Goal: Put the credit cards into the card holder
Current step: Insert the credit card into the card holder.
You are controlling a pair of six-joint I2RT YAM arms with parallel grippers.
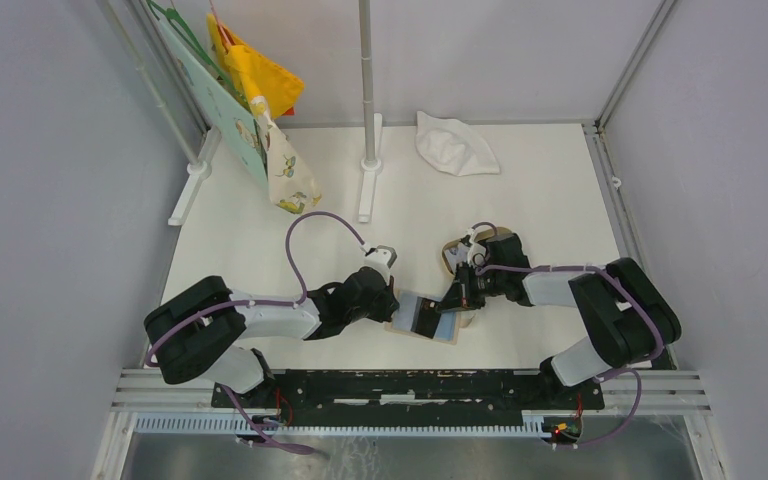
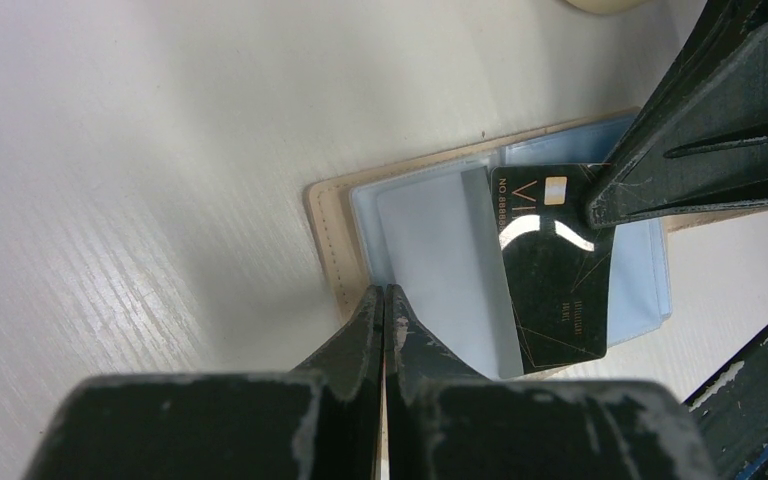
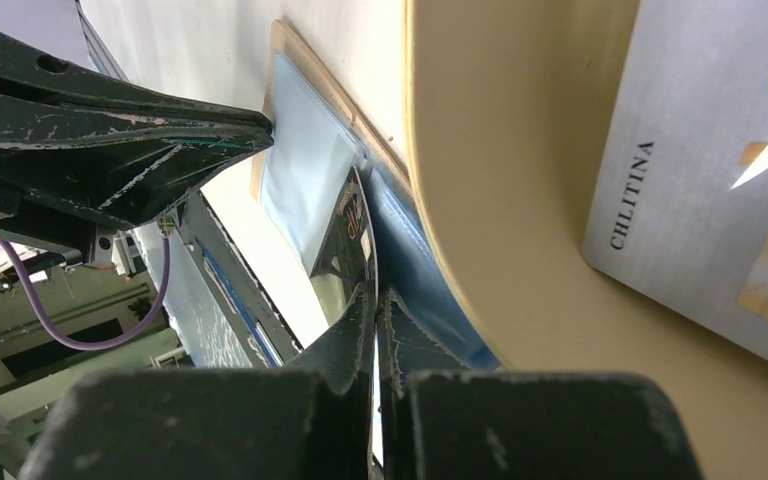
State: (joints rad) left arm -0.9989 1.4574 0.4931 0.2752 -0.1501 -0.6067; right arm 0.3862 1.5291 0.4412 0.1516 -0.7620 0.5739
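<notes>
The small beige folding card holder [image 2: 430, 270] lies open on the white table [image 2: 140, 150], blue side up. The left gripper [image 2: 385, 298], pinched together, touches its edge. The right gripper [image 3: 376, 300] pinches the black plastic card [image 2: 555, 280] over it.

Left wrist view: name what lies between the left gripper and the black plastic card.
The light blue lining of the beige folding card holder, with a grey card tucked in it, separates the left gripper from the black plastic card, in the left wrist view.

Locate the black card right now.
In the left wrist view, the black card sits over the blue lining of the open wallet, right of centre, its top corner pinched by the right gripper.
</notes>
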